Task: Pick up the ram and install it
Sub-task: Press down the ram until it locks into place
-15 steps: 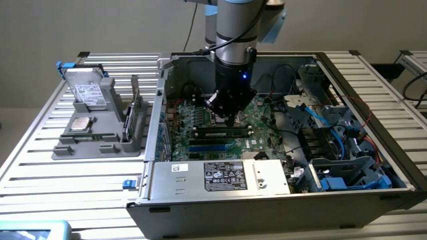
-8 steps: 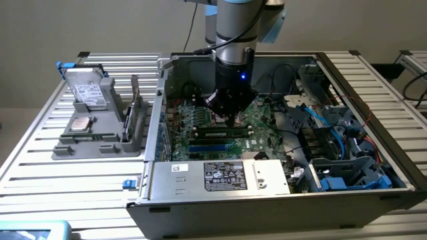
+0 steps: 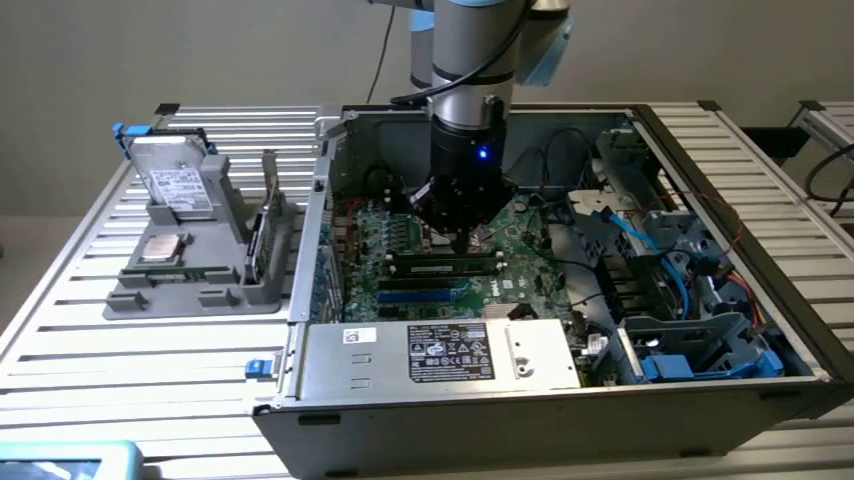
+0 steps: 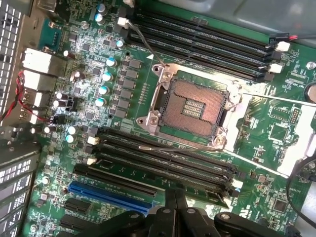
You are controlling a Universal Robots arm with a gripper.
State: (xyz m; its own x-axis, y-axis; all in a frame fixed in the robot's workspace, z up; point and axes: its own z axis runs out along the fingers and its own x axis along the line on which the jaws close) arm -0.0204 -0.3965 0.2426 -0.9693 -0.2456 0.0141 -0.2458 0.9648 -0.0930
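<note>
The ram (image 3: 447, 268), a slim stick with dark chips and a green edge, lies along a motherboard slot inside the open computer case (image 3: 334, 200). My gripper (image 3: 454, 240) hangs straight over its middle, the tips just above or touching it. In the wrist view the gripper (image 4: 175, 196) has its two dark fingers pressed together, shut with nothing between them, over the black memory slots (image 4: 163, 160) beside the open processor socket (image 4: 190, 108). The fingers hide the part of the slot row right under them.
A grey fixture (image 3: 200, 285) outside the case on the exterior view's left holds a hard drive (image 3: 178, 185), a silver processor chip (image 3: 163, 247) and another slim board on edge (image 3: 267, 235). The power supply (image 3: 441, 352), blue and black cables (image 3: 627, 235) and drive cages (image 3: 701, 340) crowd the case.
</note>
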